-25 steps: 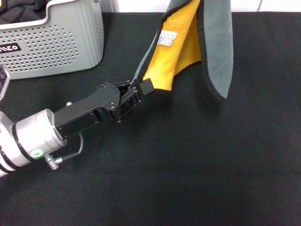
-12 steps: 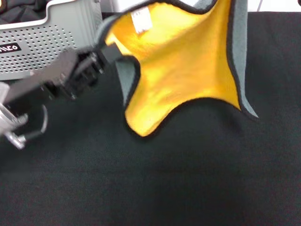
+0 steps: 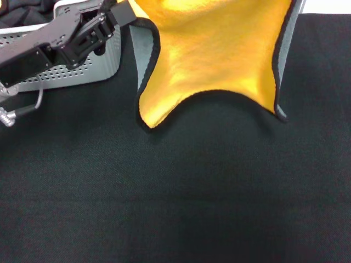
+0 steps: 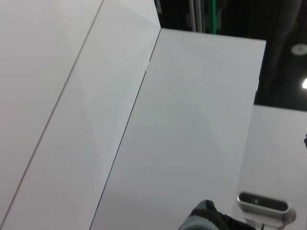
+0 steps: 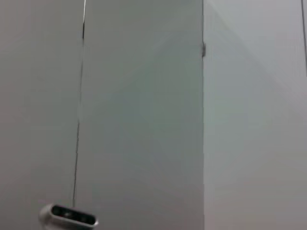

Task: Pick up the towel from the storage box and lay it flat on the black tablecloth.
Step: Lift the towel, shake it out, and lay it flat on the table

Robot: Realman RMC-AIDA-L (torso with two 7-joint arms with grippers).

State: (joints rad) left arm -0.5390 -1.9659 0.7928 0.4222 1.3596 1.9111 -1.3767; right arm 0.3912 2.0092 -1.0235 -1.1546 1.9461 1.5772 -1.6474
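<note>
No readable writing for you right now; the storage box (image 3: 82,66) label seen earlier ("...nco" fragment, white on black) is covered by the left arm, and the towel's white tag, visible half a second ago near the top edge, has gone out of the head view.

Towel (image 3: 214,55) hangs spread in the air over the black tablecloth (image 3: 175,192), yellow-orange face toward you, grey-green back showing along both side edges, black edging all round; its lower corners hang just above the cloth at centre-left and right, and whether they touch it is unclear.

Left gripper (image 3: 123,13) sits at the top of the head view, in front of the storage box, pinched on the towel's upper left corner; since a second ago it has risen from mid-table and the towel has opened from a narrow fold into a wide sheet.

Right gripper is out of the head view; the towel's upper right corner runs off the top edge.

Left wrist view shows white wall panels, a small grey camera (image 4: 264,205) and a scrap of grey-green towel; right wrist view shows panels and another wall camera (image 5: 68,215).
</note>
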